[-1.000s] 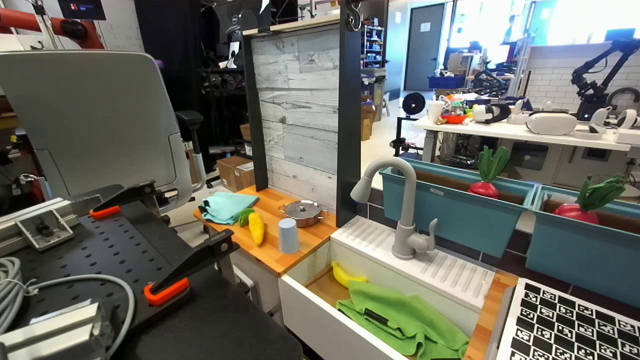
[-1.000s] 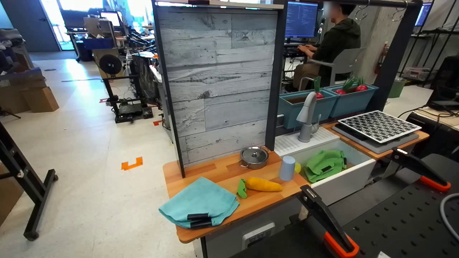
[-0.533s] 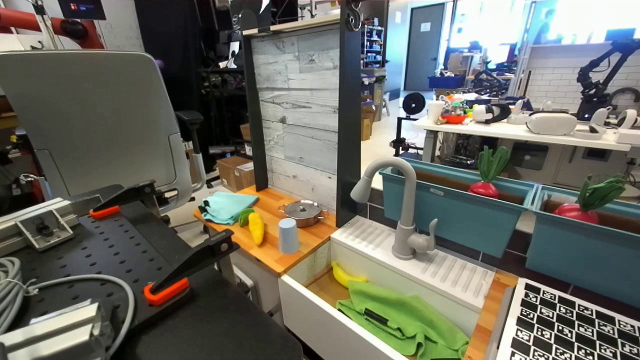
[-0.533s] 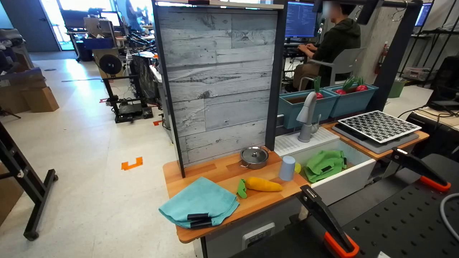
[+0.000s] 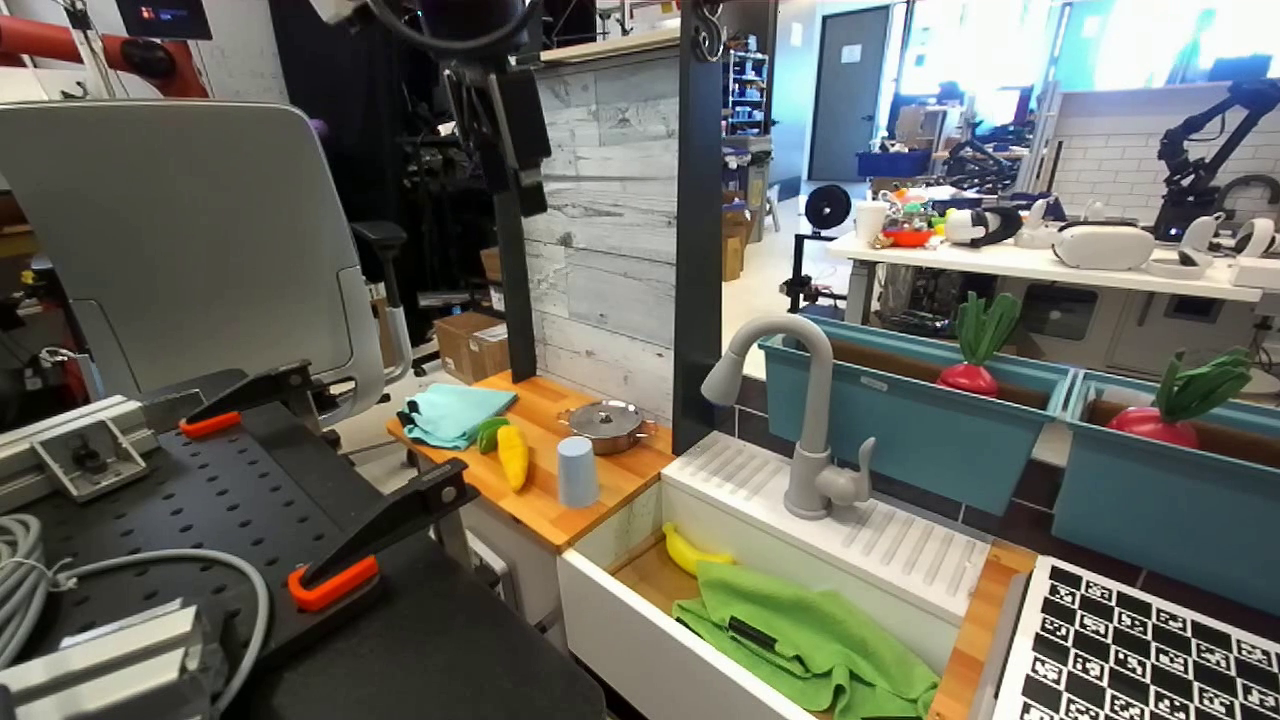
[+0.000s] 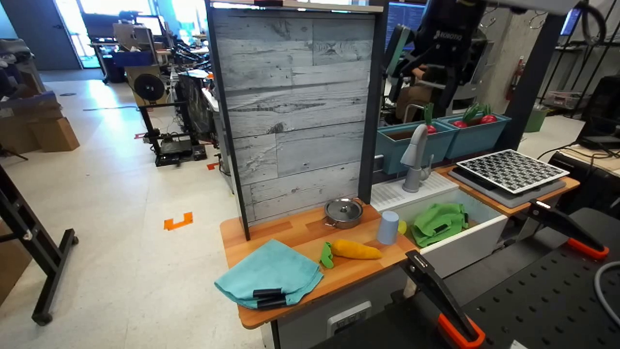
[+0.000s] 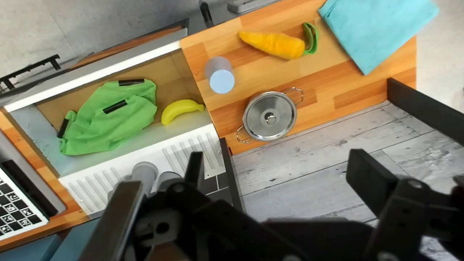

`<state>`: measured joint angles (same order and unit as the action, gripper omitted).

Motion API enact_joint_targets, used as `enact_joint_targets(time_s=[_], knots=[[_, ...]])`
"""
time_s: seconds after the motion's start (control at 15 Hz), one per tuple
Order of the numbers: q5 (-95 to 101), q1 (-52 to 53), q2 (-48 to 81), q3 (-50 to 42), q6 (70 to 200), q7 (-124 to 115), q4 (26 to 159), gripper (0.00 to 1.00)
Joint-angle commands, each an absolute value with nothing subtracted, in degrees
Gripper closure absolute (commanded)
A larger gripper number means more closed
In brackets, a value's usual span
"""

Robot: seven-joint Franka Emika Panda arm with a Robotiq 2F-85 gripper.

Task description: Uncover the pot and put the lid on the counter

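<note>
Gaping empty hand, lid on pot, seated person only in an exterior view

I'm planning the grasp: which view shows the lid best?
The wrist view: it looks down on the lid, showing its round outline and central knob large and unobstructed. In both exterior views it appears smaller, seen obliquely, on the pot.

the gripper is black, with white "robotiq" lettering; its fingers are blocky, with round screw heads. a dark cable loops beside the pale arm.
</note>
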<state>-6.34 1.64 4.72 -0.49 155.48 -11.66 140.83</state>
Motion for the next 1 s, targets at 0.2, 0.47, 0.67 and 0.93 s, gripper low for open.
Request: enact_joint_targets(time_s=[0.2,0.47,0.67,0.93], knots=[[-1.8,4.9,24.5,-2.4,163.3,-19.9,128.8,0.00],[-3.9,5.7,35.2,-1.7,159.7,-19.0,119.4,0.00],[-4.4,6.8,42.2,-1.9,158.1,-19.4,112.8,0.00],[-5.5,6.9,49.7,-1.5,155.0,-19.3,104.8,0.00]])
